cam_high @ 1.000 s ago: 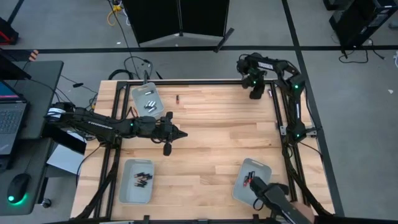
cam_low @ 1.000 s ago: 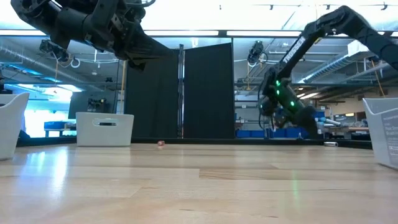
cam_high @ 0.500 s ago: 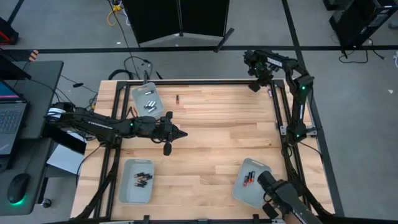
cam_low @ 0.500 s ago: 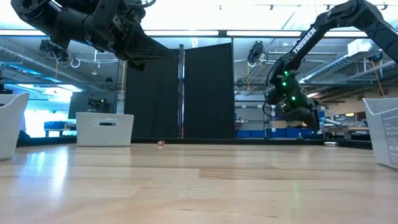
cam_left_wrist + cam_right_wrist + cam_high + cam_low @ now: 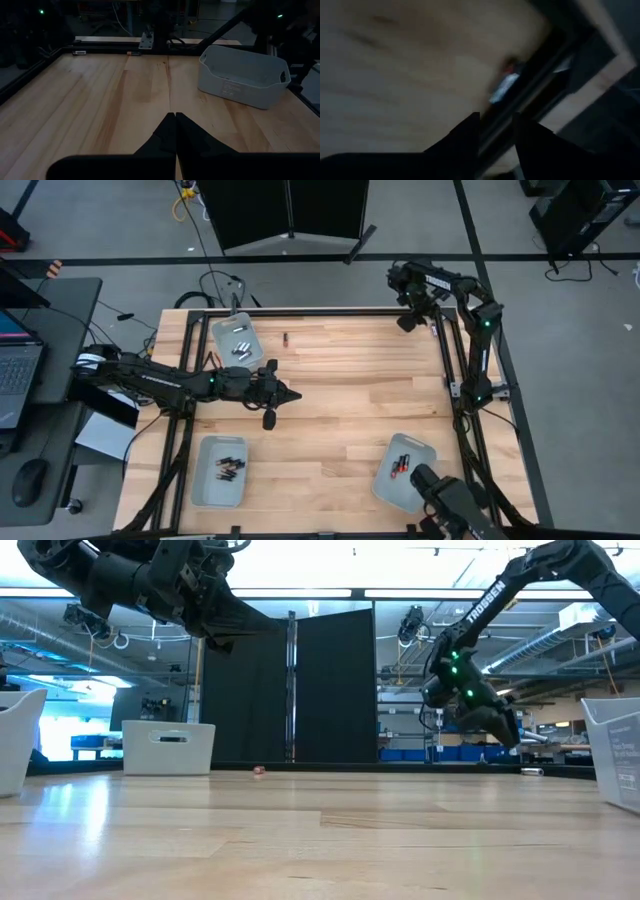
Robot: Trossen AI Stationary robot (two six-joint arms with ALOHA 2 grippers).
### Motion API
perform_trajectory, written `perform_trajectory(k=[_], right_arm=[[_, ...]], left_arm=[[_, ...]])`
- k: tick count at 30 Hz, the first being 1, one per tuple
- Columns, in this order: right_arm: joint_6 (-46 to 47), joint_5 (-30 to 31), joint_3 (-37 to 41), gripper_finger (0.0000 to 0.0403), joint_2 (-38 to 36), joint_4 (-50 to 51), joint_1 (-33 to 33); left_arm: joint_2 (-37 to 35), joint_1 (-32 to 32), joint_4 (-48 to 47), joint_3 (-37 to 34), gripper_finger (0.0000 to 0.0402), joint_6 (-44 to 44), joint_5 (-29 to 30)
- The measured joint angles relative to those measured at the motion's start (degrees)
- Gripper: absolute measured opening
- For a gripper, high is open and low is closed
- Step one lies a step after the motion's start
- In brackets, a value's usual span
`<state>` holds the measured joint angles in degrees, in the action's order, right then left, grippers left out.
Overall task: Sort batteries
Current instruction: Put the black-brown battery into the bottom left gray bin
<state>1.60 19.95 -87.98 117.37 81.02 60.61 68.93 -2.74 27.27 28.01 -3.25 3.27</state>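
The worktop (image 5: 340,390) is a pale butcher-block wooden surface with a dark metal frame around its edge. It serves as the landmark for all positions below.

Three pale grey rectangular plastic trays stand on the worktop: the far-left tray (image 5: 236,340), the near-left tray (image 5: 220,471) and the near-right tray (image 5: 402,472). All have smooth walls and rounded corners.

The left arm reaches in from the worktop's left edge. The left claw (image 5: 284,394) hangs above the worktop's left-centre, fingers pressed together with nothing between them. The right claw (image 5: 408,320) is at the worktop's far-right corner, over the frame rail. In the right wrist view its fingers (image 5: 465,135) stand a narrow gap apart, empty.

The batteries are small smooth cylinders. Silvery cells (image 5: 240,345) lie in the far-left tray; dark cells (image 5: 228,468) lie in the near-left tray; red-ended cells (image 5: 402,465) lie in the near-right tray.

One loose battery (image 5: 285,338) lies on bare wood just beside the far-left tray. Its long axis runs roughly front to back. It lies on the far side of the left claw and well apart from the right claw, so the left arm is judged the nearer one for a pick.
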Motion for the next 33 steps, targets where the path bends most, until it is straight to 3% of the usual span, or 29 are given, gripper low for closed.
perform_trajectory(k=[4,10,13,17,22,26,29,33], right_arm=[[4.2,-4.3,2.0,0.0097,-3.7,-1.4,-2.2],[12.5,-6.0,16.4,0.0013,-15.2,-15.3,-2.6],[18.6,-6.2,24.6,0.0016,-21.3,-24.2,-4.2],[23.4,-3.7,32.0,0.0062,-26.2,-33.3,-5.2],[25.5,-1.4,31.9,0.0111,-26.0,-36.1,-5.3],[21.9,-1.5,29.2,0.0124,-24.2,-37.5,-5.3],[20.2,-4.9,27.0,0.0104,-23.9,-34.1,-5.4],[17.7,-8.1,28.0,0.0026,-23.9,-28.1,-7.2]], left_arm=[[0.0,0.0,0.0,0.0,0.0005,0.0,0.0],[0.0,0.0,-0.2,0.0,0.0005,0.0,0.6],[0.0,0.1,-0.2,0.0,0.0005,0.0,1.1],[0.0,0.1,-0.2,0.0,0.0005,0.0,1.3],[0.0,0.1,-0.2,0.0,0.0005,0.0,1.3],[0.0,0.1,0.1,0.0,0.0005,0.0,1.3],[0.0,0.1,0.1,0.0,0.0005,-0.2,1.4],[0.0,0.1,-0.1,0.0,0.0005,-0.2,1.4]])
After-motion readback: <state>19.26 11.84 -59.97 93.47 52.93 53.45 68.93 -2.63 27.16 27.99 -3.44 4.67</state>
